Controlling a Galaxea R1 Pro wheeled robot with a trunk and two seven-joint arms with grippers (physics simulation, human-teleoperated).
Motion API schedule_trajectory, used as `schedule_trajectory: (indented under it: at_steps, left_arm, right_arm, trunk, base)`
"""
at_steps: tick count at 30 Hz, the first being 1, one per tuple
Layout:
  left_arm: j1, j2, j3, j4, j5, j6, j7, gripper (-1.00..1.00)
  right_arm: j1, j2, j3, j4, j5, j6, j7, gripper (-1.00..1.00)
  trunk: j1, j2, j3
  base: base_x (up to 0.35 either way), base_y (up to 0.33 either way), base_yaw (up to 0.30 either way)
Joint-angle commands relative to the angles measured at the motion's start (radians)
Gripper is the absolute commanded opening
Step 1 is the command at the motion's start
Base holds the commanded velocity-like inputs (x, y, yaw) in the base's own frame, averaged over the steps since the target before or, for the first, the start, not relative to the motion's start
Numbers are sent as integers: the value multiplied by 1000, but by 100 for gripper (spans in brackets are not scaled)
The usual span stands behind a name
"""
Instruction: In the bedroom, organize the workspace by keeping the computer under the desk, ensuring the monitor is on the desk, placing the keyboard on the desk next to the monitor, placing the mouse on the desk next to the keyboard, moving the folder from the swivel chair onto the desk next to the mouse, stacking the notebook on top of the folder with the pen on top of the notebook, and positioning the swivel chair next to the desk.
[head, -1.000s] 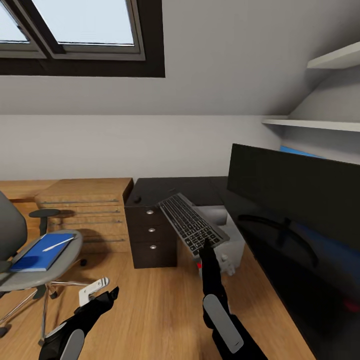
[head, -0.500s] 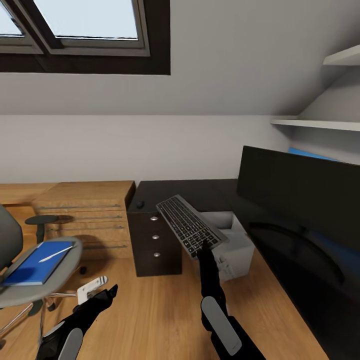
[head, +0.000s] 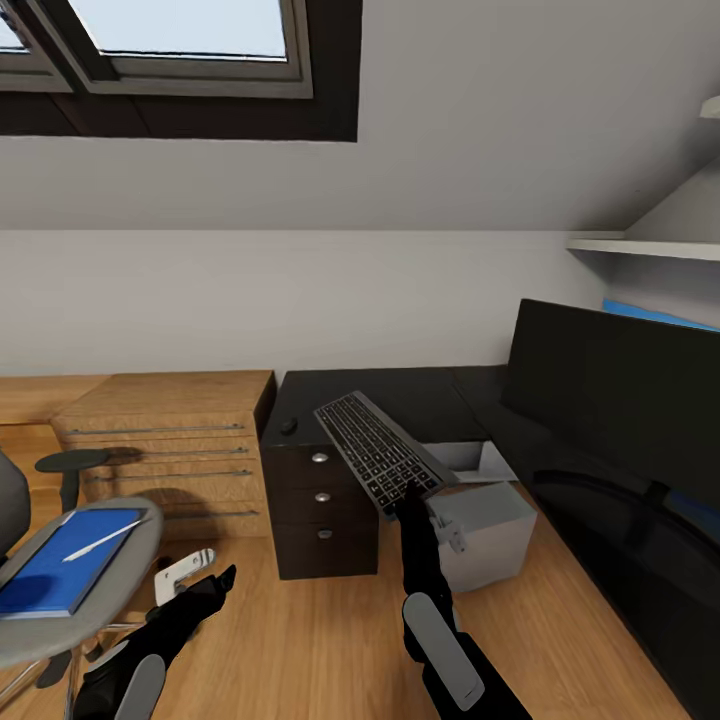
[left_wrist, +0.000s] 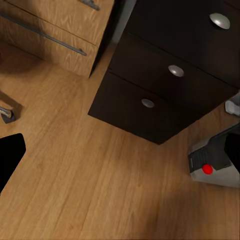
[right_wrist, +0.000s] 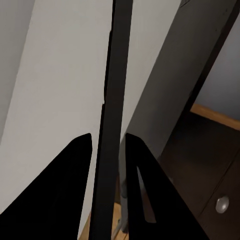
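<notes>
Keyboard step in hand. The right gripper (head: 408, 492) is clamped on the near edge of the keyboard (head: 377, 449), holding it tilted up in the air over the drawer end of the desk (head: 400, 390); in the right wrist view the slim board (right_wrist: 114, 120) runs edge-on between the two dark fingers (right_wrist: 82, 165), so the grasp looks firm.

Monitor (head: 620, 385) stands on the desk's right wing. Mouse (head: 289, 425) sits on the desktop near its left front corner, above the drawers. Computer (head: 478, 520) on the floor beside the drawers, under the desk's edge (red button visible from the left wrist camera, (left_wrist: 207, 169)).

Left gripper (head: 190, 578) hangs low over the wooden floor, holding nothing; jaws look parted but I cannot tell for certain.

Swivel chair (head: 90, 580) at far left, well apart from the desk, carrying the folder (head: 62, 560) with the pen (head: 97, 540) lying on it.

Judgement: next move calls for levelling the keyboard and lowering it flat onto bare desktop beside the monitor's foot, clear of the mouse. Folder, pen and chair not yet dealt with.
</notes>
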Motion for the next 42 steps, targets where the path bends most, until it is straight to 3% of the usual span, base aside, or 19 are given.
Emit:
schedule_trajectory:
  at_steps: [1,9,19,23,27,39,42]
  left_arm:
    - [-1,-1,-1,-1,11,4,7,100]
    - [-1,-3,-5,0,11,4,7,100]
    - [-1,-4,-31,3,9,4,8,100]
    - [-1,-4,-34,3,9,4,8,100]
    - [-1,-5,-35,2,9,4,9,100]
    - [-1,-5,-55,3,10,4,10,100]
    - [-1,-5,-56,3,10,5,10,100]
  right_arm:
    - [-1,0,2,-1,1,-5,-3,-100]
    - [-1,0,-2,0,1,-4,-3,-100]
    - [-1,0,-51,10,-4,-4,-5,-100]
    - [-1,0,-111,66,-54,-3,-5,-100]
    - [-1,0,-127,77,-113,-3,-2,-100]
    - [-1,0,-116,81,-124,1,1,-100]
    - [-1,0,-84,81,-125,5,1,-100]
  trunk:
    - [1,-1,-1]
    - [1,-1,-1]
    - [1,-1,-1]
    - [1,-1,-1]
    - [1,-1,-1]
    - [1,-1,-1]
    - [1,-1,-1]
  base:
    - [313,157,0]
    - [318,98,0]
    - [322,10,11]
    - [322,0,78]
    - [322,25,16]
    - [104,261,0]
    - [1,65,0]
